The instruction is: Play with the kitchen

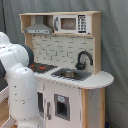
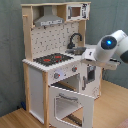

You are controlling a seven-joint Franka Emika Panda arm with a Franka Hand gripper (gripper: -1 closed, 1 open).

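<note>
In the second exterior view, the kitchen [image 2: 57,65] stands on a wooden floor [image 2: 112,107] against a grey curtain [image 2: 10,55], oven door [image 2: 70,102] hanging open, the arm [image 2: 107,47] at its right, finger state indiscernible.

In both exterior views the kitchen [image 1: 70,65] [image 2: 57,60] stands on the floor. On its counter [image 1: 102,80], in the first exterior view, the stovetop [image 1: 42,67] lies left of the sink [image 1: 71,74], the faucet [image 1: 83,59] behind it. Above, the hood [image 1: 39,27] sits left of the microwave [image 1: 72,23]. In the second exterior view the oven door [image 2: 70,102] hangs open below the stovetop, the arm [image 2: 107,47] at the second exterior view's right.
</note>
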